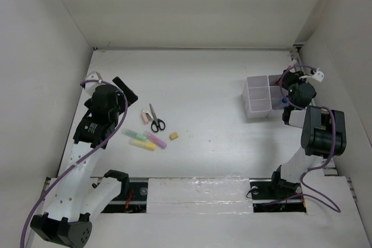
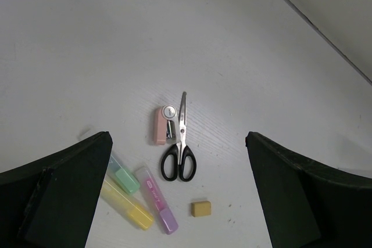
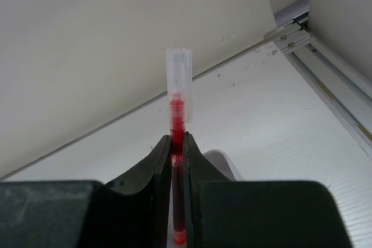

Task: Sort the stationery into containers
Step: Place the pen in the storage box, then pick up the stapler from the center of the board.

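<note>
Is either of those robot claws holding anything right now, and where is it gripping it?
Yes. The right gripper pinches a thin red pen with a clear cap around the middle of its barrel, cap end sticking out. The left gripper is wide open, holding nothing.

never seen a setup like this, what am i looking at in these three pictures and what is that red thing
Two robot arms are bolted at the near edge of a white table. The wide picture looks down from above; the other two come from cameras on each wrist. The left tool is open, above scissors, a pink stapler, three highlighters and a tan eraser. The right tool is shut on a red pen with a clear cap, near a white divided box.
</note>
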`<act>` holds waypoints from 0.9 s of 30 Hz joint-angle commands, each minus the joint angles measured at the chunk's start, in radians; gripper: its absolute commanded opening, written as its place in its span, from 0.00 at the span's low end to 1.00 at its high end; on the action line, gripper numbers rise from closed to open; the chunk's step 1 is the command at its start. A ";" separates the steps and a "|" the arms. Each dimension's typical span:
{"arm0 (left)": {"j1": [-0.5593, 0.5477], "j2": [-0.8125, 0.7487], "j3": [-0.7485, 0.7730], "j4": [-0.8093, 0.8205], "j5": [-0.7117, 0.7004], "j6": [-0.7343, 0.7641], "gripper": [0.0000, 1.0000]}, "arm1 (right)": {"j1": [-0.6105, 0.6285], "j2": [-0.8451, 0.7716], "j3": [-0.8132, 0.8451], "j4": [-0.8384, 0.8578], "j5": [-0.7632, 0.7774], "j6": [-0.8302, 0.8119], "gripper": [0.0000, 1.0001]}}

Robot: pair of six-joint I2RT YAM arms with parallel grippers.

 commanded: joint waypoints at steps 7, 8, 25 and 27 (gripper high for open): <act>0.002 -0.003 -0.011 0.030 0.009 0.018 1.00 | -0.005 -0.042 -0.072 0.201 -0.039 0.004 0.74; 0.002 -0.003 -0.011 0.030 0.009 0.018 1.00 | -0.005 -0.055 -0.072 0.211 -0.039 0.004 0.76; 0.002 0.032 -0.002 0.005 -0.051 -0.013 1.00 | 0.676 -0.393 0.401 -0.898 0.445 -0.456 1.00; 0.002 0.061 0.008 -0.010 -0.071 -0.026 1.00 | 0.791 -0.379 0.431 -0.968 0.508 -0.447 1.00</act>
